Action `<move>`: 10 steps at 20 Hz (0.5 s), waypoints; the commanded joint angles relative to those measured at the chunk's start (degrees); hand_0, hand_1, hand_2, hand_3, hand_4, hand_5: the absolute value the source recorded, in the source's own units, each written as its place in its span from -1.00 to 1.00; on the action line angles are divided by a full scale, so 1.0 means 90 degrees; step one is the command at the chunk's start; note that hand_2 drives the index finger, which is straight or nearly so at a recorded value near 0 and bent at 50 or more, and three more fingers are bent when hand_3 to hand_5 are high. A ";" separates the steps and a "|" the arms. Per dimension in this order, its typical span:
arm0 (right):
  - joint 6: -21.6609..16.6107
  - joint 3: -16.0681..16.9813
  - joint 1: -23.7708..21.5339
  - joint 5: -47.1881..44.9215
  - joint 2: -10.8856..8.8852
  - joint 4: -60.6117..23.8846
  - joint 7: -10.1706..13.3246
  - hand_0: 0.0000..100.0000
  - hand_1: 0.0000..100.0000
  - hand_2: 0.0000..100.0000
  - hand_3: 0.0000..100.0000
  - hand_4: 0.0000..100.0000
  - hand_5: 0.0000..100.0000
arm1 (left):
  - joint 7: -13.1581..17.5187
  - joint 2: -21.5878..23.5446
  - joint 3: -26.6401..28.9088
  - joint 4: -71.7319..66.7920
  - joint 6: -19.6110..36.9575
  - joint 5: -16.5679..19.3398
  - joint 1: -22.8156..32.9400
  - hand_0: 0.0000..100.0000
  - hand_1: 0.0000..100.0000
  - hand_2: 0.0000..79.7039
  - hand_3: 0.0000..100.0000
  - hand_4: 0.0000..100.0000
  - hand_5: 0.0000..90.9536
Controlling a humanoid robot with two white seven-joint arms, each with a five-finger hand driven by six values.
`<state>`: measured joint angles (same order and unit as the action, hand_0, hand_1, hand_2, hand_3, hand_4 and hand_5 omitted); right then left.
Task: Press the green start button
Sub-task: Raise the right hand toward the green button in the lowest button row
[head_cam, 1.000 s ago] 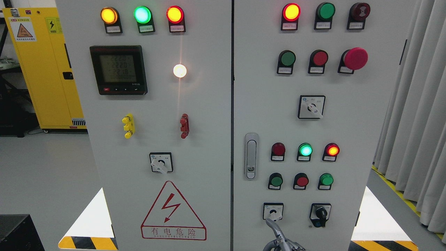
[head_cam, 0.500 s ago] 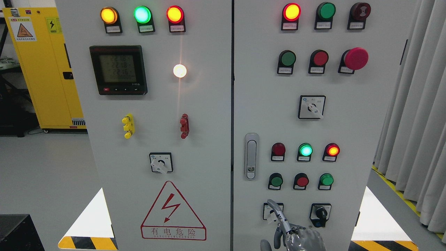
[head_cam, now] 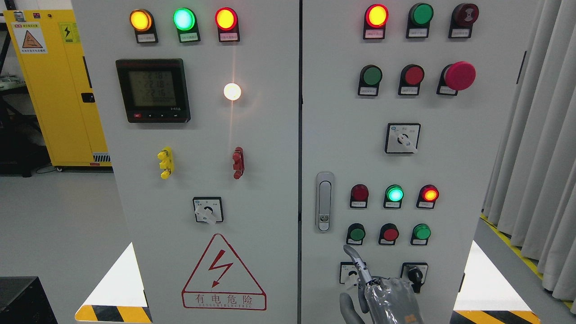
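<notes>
On your far left stands a yellow cabinet (head_cam: 54,90), then the grey control panel (head_cam: 270,180), whose left door carries a digital meter (head_cam: 153,90) and a red lightning warning triangle (head_cam: 223,272). On the right door, low down, a row of three buttons begins with the green start button (head_cam: 357,234). Your right hand (head_cam: 382,297) rises from the bottom edge right of centre, one finger (head_cam: 353,254) extended upward with its tip just below that button, the others curled and holding nothing.

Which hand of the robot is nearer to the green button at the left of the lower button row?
Right. The right hand is just below the green button, its extended finger pointing up toward it without touching. The left hand is not in view.
</notes>
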<state>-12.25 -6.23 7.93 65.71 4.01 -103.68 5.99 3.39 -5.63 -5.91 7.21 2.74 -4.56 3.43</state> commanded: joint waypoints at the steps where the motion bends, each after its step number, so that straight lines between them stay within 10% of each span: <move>1: 0.0034 0.0047 0.0262 -0.0006 -0.0065 0.0573 -0.0002 0.36 0.79 -1.00 1.00 1.00 1.00 | 0.0004 0.0000 0.0002 0.0000 -0.0002 -0.0001 0.0000 -0.76 0.11 -1.00 -1.00 -1.00 -1.00; 10: 0.0053 0.0164 0.0340 -0.0035 -0.0055 0.0681 -0.0002 0.44 0.79 -1.00 1.00 1.00 1.00 | 0.0004 0.0000 -0.0007 0.0000 -0.0002 -0.0001 0.0000 -0.76 0.11 -1.00 -1.00 -1.00 -1.00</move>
<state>-11.77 -6.06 10.22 65.49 3.72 -100.20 5.93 3.41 -5.62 -5.91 7.21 2.74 -4.56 3.42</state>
